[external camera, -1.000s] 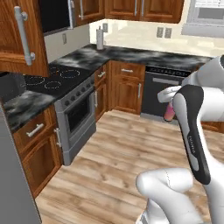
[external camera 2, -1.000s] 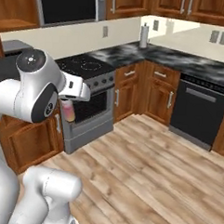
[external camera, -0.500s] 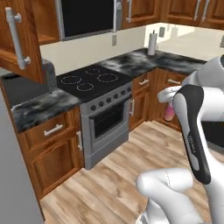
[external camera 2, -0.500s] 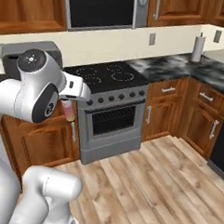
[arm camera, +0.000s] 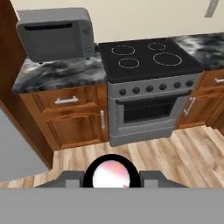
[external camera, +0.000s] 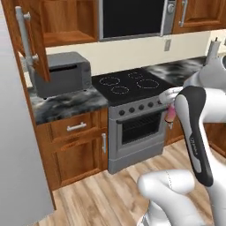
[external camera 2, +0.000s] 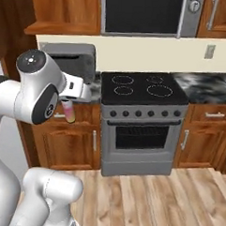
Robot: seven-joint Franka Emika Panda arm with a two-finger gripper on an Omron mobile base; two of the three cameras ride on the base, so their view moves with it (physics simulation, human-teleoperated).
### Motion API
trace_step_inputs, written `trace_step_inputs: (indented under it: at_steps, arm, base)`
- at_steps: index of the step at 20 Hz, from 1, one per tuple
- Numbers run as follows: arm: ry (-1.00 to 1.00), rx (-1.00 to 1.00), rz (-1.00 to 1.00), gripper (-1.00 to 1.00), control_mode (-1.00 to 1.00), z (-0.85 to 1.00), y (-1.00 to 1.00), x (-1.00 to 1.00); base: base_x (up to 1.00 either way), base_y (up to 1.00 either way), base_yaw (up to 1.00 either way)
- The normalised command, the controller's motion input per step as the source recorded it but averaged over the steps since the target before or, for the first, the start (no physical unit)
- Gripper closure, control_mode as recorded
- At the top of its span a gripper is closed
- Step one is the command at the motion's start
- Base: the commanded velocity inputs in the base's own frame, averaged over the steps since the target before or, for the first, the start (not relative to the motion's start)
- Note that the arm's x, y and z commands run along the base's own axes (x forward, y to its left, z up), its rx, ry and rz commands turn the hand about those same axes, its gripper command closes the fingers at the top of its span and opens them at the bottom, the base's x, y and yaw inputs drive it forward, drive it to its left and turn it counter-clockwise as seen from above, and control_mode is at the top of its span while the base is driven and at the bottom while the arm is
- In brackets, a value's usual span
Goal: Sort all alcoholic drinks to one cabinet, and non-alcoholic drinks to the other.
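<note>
A pink drink hangs below my hand, with my gripper shut on it in front of the stove. In the right base view the same pink drink sits in the gripper beside the arm's elbow. The hand view looks down on its round pale-pink top between the two fingers. A reddish-brown wall cabinet stands open at the upper left, its door swung out with a long grey bar handle. Its shelf holds nothing that I can see.
A grey toaster oven sits on the dark marble counter left of the steel stove. A microwave hangs above the stove. The grey fridge side fills the left. Wooden floor lies open ahead.
The whole scene has slid right as the base turned left: the stove is now central, and the toaster oven and open cabinet have come further into view. The gripper still holds the pink drink.
</note>
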Motion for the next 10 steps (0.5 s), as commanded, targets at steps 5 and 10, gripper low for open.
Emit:
trace_step_inputs:
  at_steps: [5,10]
  arm:
    - [0.00,0.00,0.00,1.00,1.00,0.00,0.00,0.00]
    - [0.00,0.00,0.00,1.00,1.00,0.00,0.00,0.00]
  base:
    - [0.84,-0.62,0.50]
    - [0.97,-0.36,0.34]
